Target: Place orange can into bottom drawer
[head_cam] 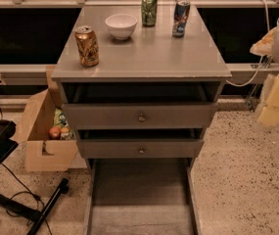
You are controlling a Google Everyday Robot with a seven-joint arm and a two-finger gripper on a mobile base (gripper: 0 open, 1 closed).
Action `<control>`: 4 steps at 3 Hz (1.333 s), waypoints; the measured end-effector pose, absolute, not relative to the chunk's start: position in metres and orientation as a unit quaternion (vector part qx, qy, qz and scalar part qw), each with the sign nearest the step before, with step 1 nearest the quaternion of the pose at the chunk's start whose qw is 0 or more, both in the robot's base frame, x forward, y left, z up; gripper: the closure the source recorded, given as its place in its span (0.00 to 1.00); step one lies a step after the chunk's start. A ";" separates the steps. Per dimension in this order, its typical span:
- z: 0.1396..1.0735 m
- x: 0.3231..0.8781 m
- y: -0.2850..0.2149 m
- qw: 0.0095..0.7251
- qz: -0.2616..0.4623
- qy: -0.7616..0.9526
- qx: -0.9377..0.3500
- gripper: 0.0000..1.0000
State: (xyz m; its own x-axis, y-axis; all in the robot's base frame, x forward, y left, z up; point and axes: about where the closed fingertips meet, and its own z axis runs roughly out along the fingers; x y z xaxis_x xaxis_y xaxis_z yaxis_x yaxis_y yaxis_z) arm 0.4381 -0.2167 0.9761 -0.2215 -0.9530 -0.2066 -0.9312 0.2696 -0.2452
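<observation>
Grey drawer cabinet [149, 58] fills the centre of the frame, standing on a speckled floor [242, 180]. The bottom drawer [141, 199] is pulled far out toward the lower edge of the frame, with its flat floor bare and low rails on both sides. Above it sit the middle drawer [109, 149] and the top drawer [109, 115], each with a dark gap over its front. An open cardboard box [36, 121] stands on the floor just left of the cabinet, with colourful packets and small round reddish items inside. The gripper [278, 94] shows as a blurred pale yellow and white mass at the right edge of the frame. It is level with the cabinet top, off to the side and well apart from everything on it; it is fully open. On the cabinet top, a white bowl [121, 25] sits at centre back. The orange can [87, 45] stands upright near the left front corner of the top, left of the bowl and apart from it, not in any drawer. A green can [149, 10] stands upright behind and right of the bowl. A blue-and-red can [180, 18] stands upright just right of the green can. One round knob [141, 117] is on the top drawer front and another [141, 151] on the middle one.
</observation>
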 end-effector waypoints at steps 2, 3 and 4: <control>0.971 0.458 -0.206 0.198 -0.006 0.773 -0.603 0.00; 0.966 0.519 -0.165 0.273 0.051 0.746 -0.606 0.00; 0.958 0.595 -0.104 0.360 0.113 0.722 -0.580 0.00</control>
State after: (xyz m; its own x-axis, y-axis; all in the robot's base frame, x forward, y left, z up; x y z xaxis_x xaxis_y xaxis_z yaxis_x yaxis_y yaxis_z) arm 0.5954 -0.1045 0.9576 -0.0688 -0.7560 -0.6510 -0.9191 0.3018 -0.2533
